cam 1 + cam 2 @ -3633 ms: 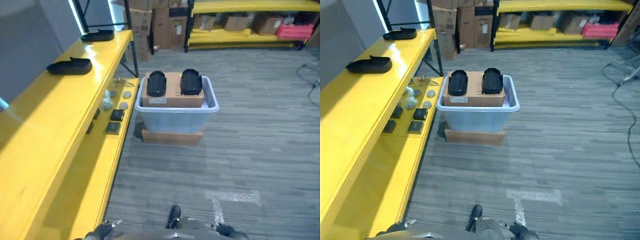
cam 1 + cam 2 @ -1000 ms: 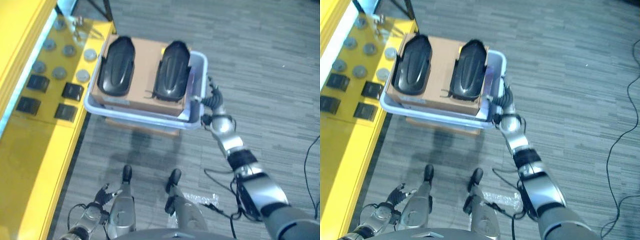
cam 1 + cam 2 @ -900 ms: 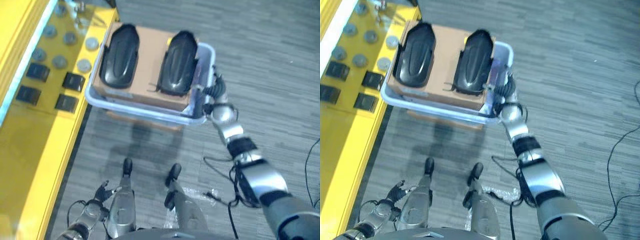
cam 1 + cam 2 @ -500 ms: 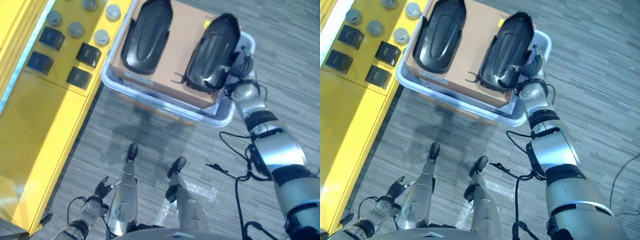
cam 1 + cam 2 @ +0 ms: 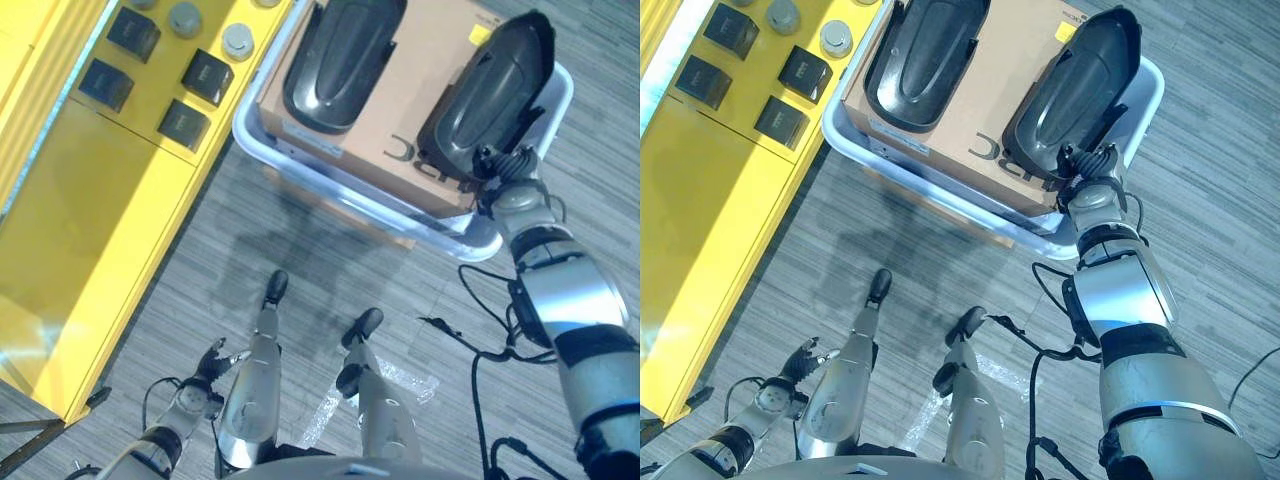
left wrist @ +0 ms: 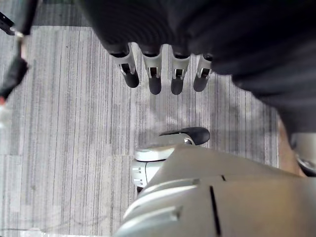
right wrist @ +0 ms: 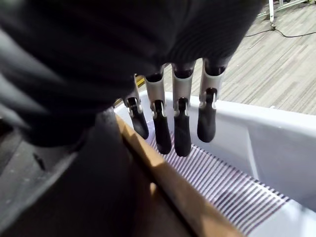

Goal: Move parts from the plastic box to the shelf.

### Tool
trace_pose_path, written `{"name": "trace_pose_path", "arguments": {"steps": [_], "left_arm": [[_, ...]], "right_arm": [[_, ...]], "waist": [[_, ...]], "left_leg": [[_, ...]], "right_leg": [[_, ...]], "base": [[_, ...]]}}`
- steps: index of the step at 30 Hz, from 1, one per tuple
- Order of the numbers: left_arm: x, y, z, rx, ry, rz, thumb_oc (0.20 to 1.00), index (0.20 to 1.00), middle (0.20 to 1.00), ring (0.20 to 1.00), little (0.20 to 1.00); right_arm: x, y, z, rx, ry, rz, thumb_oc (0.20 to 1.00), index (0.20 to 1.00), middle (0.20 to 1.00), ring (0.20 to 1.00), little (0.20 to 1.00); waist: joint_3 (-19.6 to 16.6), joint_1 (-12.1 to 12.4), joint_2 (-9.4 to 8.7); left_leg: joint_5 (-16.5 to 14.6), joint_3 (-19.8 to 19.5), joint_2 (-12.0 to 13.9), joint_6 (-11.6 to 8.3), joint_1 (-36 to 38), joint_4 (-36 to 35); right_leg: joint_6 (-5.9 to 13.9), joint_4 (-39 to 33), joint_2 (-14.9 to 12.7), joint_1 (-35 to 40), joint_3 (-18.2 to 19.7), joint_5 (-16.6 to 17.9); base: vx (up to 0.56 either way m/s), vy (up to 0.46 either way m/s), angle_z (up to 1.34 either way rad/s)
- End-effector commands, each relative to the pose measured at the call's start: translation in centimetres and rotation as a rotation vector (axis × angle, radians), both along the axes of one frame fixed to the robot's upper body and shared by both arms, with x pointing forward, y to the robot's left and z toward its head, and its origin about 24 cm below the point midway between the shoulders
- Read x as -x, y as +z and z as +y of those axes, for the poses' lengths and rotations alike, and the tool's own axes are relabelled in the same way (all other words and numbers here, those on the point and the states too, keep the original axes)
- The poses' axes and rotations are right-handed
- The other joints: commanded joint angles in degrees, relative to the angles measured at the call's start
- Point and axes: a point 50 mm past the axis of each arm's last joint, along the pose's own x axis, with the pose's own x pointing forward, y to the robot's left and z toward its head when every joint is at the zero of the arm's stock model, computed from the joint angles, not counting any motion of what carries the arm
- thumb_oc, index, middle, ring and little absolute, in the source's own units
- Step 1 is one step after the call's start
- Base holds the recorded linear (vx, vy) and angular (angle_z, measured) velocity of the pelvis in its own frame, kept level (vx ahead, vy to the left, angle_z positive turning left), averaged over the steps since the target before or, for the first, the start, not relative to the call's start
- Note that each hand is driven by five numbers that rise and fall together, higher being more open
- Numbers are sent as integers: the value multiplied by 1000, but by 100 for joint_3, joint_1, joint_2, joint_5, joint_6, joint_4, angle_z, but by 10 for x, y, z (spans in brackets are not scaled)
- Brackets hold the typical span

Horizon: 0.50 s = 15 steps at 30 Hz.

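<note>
A pale plastic box (image 5: pixel 300 168) on the floor holds a cardboard carton (image 5: pixel 420 50) with two black moulded parts lying on top. The left part (image 5: pixel 340 50) is untouched. My right hand (image 5: pixel 503 175) is at the near end of the right part (image 5: pixel 490 95), by the box's near right corner. In the right wrist view its fingers (image 7: pixel 180 123) hang straight, open, between the carton's edge (image 7: pixel 168 182) and the box wall (image 7: pixel 266 133), the black part (image 7: pixel 74 197) beside them. My left hand (image 5: pixel 195 385) hangs low, open, its fingers (image 6: pixel 154 74) straight over the floor.
The yellow shelf (image 5: pixel 90 230) runs along the left, close to the box. On its lower level lie several small black blocks (image 5: pixel 185 125) and grey round caps (image 5: pixel 237 40). Grey striped floor lies to the right of the box.
The camera has tipped down and come closer to the box. My right hand has moved from the box's right rim to the near end of the right black part. The left hand still hangs low.
</note>
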Motion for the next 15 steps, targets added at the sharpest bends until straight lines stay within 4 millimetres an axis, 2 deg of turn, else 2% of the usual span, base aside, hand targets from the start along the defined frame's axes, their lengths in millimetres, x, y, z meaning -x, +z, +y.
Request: {"name": "trace_pose_path", "arguments": {"steps": [1,6,10,11,12,15], "left_arm": [[3,-2,4,-23,-2,21,1000,1000,1000,1000,1000],[5,2,15,0,79,-29,1000,1000,1000,1000,1000],[6,15,43,-3,209,-123,1000,1000,1000,1000,1000],[6,15,43,-4,209,-122,1000,1000,1000,1000,1000],[-2,39,69,-17,280,-251,1000,1000,1000,1000,1000],[-5,48,77,-23,292,-295,1000,1000,1000,1000,1000]], "right_arm": [[4,-36,10,-18,39,104,200,200,200,200,200],[8,-58,20,-81,69,82,200,200,200,200,200],[18,-74,14,-43,78,92,200,200,200,200,200],[18,-74,14,-43,78,93,200,200,200,200,200],[29,-78,-1,9,59,84,200,200,200,200,200],[32,-79,-5,25,61,80,200,200,200,200,200]], "waist": [[-87,156,20],[-280,66,-56],[-491,-30,-132],[-488,-27,-134],[-693,-75,-149],[-767,-96,-161]], "left_leg": [[-635,3,-48,-52,74,-19],[-698,76,16,-53,334,-19],[-770,200,119,-57,662,-19],[-772,203,120,-58,671,-19],[-848,297,174,-45,966,-19],[-883,346,190,-34,1088,-19]], "right_leg": [[735,-27,-409,235,58,-331],[706,-27,-403,453,102,-406],[684,-27,-372,720,150,-506],[684,-27,-371,726,153,-508],[681,-27,-366,956,154,-580],[679,-27,-365,1053,169,-605]], "base": [[0,0,0],[22,-18,2],[44,-36,-1],[71,-95,-6],[63,-68,-7],[60,-52,-16]]}}
